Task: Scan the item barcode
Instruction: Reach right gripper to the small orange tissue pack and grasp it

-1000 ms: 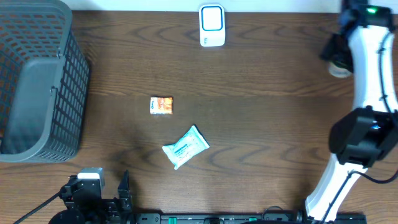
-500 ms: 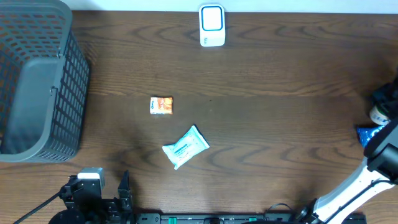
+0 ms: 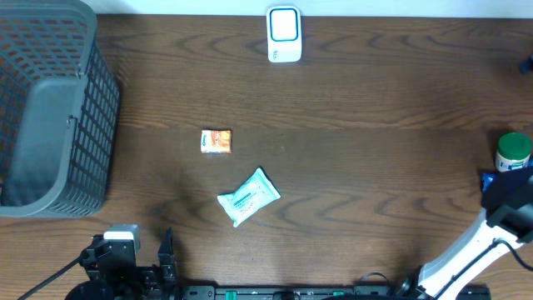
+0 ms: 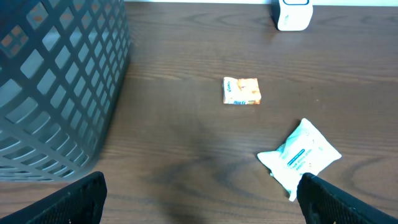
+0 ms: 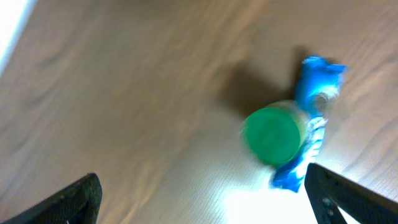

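Note:
The white barcode scanner (image 3: 284, 33) with a blue face stands at the table's far edge. A small orange packet (image 3: 216, 141) and a white wipes pack (image 3: 248, 197) lie mid-table. A green-capped bottle (image 3: 513, 152) stands at the right edge beside a blue packet (image 3: 490, 179). My right gripper (image 5: 202, 202) is open above the wood. The green cap (image 5: 270, 135) and blue packet (image 5: 314, 112) lie ahead of its fingers, touching neither. My left gripper (image 4: 202, 205) is open and empty, near the front edge. The wipes pack (image 4: 300, 156) lies just ahead of its right finger (image 4: 348, 202).
A tall grey mesh basket (image 3: 50, 108) fills the left side of the table and shows close on the left in the left wrist view (image 4: 56, 81). The right arm's white link (image 3: 462, 250) rises from the near right corner.
The right arm swung from the far right corner out to the right edge. Its jaws widened, and the green-capped bottle now stands uncovered on the table. The left arm has not moved.

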Controlling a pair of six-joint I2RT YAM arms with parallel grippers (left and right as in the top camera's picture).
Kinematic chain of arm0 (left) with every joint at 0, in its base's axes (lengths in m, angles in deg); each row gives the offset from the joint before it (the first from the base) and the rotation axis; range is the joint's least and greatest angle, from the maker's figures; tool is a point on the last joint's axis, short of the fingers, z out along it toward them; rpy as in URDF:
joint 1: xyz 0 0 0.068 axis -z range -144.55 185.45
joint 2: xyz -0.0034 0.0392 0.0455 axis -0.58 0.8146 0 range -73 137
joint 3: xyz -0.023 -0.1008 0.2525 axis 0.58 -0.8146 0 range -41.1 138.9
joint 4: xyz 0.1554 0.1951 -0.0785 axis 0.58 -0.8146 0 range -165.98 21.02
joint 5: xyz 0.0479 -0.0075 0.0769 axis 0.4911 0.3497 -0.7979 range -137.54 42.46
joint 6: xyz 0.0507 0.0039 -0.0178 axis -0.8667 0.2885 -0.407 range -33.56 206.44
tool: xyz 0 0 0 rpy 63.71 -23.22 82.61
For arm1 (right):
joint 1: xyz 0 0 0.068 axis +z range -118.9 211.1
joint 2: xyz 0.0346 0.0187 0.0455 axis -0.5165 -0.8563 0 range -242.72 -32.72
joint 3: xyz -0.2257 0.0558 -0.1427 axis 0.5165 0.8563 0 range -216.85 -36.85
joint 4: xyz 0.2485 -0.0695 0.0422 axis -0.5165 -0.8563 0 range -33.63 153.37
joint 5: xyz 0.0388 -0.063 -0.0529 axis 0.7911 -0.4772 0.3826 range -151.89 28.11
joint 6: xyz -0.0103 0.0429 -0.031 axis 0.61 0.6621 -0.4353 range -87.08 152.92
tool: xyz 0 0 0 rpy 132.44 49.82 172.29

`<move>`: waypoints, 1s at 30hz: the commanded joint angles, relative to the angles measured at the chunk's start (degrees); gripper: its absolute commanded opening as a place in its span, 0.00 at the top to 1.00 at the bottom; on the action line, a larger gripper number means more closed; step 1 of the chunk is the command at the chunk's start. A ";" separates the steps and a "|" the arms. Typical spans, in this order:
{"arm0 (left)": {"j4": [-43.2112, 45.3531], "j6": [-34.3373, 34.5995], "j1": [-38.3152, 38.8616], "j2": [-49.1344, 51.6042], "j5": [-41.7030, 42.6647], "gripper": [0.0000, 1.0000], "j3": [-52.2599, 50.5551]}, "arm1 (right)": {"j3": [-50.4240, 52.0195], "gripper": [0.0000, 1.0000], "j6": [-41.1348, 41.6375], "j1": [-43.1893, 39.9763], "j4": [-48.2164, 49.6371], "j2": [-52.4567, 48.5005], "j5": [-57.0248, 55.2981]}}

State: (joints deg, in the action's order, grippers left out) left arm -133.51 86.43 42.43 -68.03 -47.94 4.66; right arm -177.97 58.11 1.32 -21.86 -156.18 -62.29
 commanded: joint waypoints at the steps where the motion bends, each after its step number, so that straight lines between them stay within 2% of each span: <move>1: -0.15 -0.37 0.22 -0.31 -0.72 0.02 0.15 | -5.14 0.01 -0.59 6.25 -5.25 0.96 10.58; 5: -0.15 -0.37 0.22 -0.31 -0.72 0.02 0.15 | -4.44 0.01 -0.63 17.33 -9.75 0.94 14.45; 9: -0.15 -0.37 0.22 -0.31 -0.72 0.02 0.15 | -1.07 0.01 -5.05 35.45 -9.27 0.92 13.99; 11: -0.15 -0.37 0.22 -0.31 -0.72 0.02 0.15 | 3.23 0.01 -5.16 45.55 -4.59 0.92 14.05; 13: -0.15 -0.37 0.22 -0.31 -0.72 0.02 0.15 | 7.78 0.01 -1.31 52.48 0.72 0.92 14.03; 18: -0.15 -0.37 0.22 -0.31 -0.72 0.02 0.17 | 19.50 0.01 4.26 65.29 18.95 -0.07 13.57; 23: -0.13 -0.37 0.22 -0.31 -0.72 0.02 0.15 | 22.84 0.01 13.75 73.85 29.75 -3.54 1.86; 26: -0.15 -0.37 0.22 -0.31 -0.72 0.02 0.15 | 22.84 0.01 17.51 77.35 32.59 -7.04 -4.17; 30: -0.15 -0.37 0.22 -0.31 -0.72 0.02 0.15 | 22.84 0.01 24.46 78.64 33.70 -11.82 -5.57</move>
State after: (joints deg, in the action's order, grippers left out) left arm -133.53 86.43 42.41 -68.03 -47.94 4.66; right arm -155.50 74.74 79.78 11.23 -164.29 -62.88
